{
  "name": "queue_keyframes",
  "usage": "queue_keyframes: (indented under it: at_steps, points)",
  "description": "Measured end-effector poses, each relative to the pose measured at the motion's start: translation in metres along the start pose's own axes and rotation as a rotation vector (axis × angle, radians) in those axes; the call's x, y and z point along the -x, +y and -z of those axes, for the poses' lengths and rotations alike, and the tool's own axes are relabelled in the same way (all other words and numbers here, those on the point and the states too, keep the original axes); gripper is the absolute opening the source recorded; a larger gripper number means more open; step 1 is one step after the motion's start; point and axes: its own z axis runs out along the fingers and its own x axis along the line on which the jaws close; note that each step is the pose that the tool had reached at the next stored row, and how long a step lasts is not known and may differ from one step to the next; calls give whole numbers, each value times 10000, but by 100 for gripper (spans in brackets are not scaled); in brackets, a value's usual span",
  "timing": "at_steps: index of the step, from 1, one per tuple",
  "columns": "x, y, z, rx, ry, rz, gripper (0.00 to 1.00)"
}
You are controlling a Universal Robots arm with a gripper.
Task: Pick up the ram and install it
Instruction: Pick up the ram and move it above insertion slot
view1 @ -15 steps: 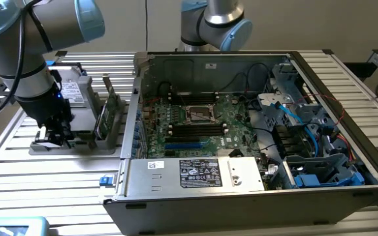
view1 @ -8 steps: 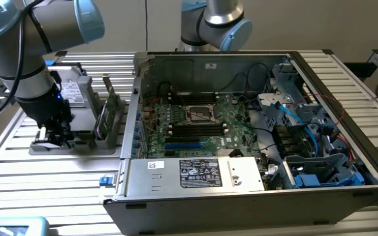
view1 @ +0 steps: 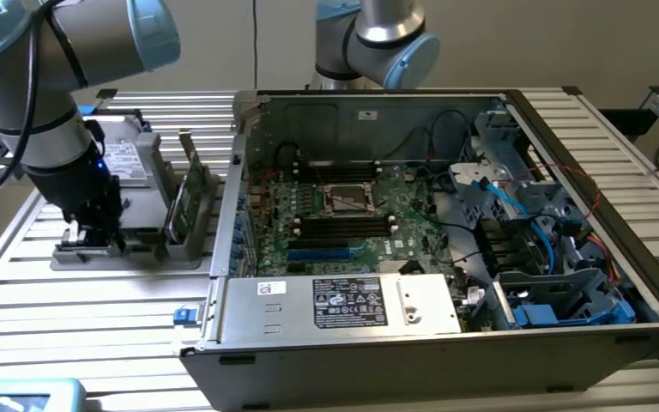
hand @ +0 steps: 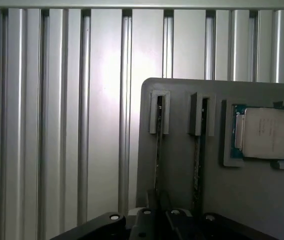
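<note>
On the grey slotted tray (hand: 179, 165), dark jaws tight around the slim upright ram (hand: 157, 150).

A slatted metal table (view1: 78, 309) bore the load. On it sat a grey holder (view1: 135, 256) and an open computer case (view1: 421, 365).
</note>
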Motion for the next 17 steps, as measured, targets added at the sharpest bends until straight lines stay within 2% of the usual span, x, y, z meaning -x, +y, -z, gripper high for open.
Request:
queue_keyframes:
  at_steps: [17]
  points:
    - [-19,40,763,-24,2,3,13]
